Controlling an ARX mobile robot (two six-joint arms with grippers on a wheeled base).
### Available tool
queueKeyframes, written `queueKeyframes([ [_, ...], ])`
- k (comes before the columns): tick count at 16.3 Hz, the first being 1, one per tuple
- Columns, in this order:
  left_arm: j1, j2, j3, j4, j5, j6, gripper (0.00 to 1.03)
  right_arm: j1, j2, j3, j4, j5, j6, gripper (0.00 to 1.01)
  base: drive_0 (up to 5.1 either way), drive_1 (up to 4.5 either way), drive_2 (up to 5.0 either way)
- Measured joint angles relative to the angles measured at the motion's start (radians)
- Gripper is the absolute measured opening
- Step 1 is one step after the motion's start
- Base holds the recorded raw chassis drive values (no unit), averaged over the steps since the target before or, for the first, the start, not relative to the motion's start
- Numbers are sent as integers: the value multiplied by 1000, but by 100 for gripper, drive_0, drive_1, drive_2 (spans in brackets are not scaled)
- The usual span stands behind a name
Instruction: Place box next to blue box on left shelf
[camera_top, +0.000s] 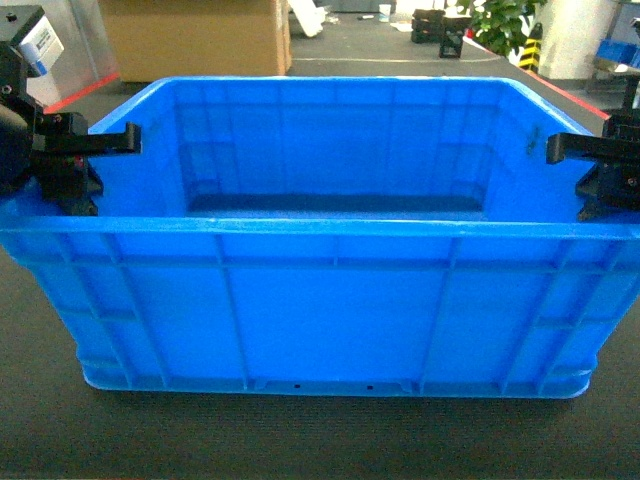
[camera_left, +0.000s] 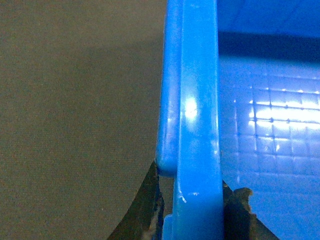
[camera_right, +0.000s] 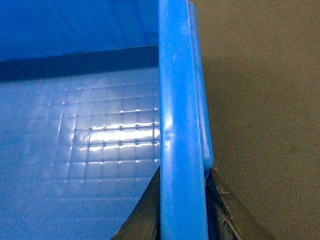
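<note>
The box (camera_top: 330, 300) is a large bright blue ribbed crate that fills the middle of the head view, open side up and empty. My left gripper (camera_top: 108, 143) is shut on its left rim (camera_left: 200, 100), one finger (camera_left: 145, 210) outside the wall and one inside. My right gripper (camera_top: 568, 148) is shut on the right rim (camera_right: 177, 100) in the same way, with its outer finger (camera_right: 230, 215) against the wall. The box's base sits low over a dark surface (camera_top: 300, 440); I cannot tell whether it touches. The left shelf and the other blue box are out of view.
A big cardboard box (camera_top: 195, 35) stands behind at the back left. Dark objects (camera_top: 440, 25) and a green plant (camera_top: 500, 20) are at the back right. Dark matting (camera_left: 75, 125) lies on both sides of the crate.
</note>
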Motion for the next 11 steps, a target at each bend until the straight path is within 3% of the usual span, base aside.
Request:
queueKeyframes([
  [3,-8,-29,-31,79,-29,5,15,6,-33,-58,103,8,4,16,0,0,0],
  [4,-18,-87,-55,153,-42,3,14,13,-85,-84,177,31,-6,16,0,0,0],
  [7,-36,-174,-76,271,-62,-8,14,25,-177,-100,354,82,-60,14,0,0,0],
  [8,-40,-193,-86,320,-57,-1,12,25,-192,-106,402,60,-102,9,0,0,0],
  [9,-40,-204,-90,325,-31,-16,9,20,-207,-108,414,64,-112,8,0,0,0],
  [11,-43,-208,-102,317,-39,-15,9,11,-208,-111,385,51,-109,8,0,0,0],
])
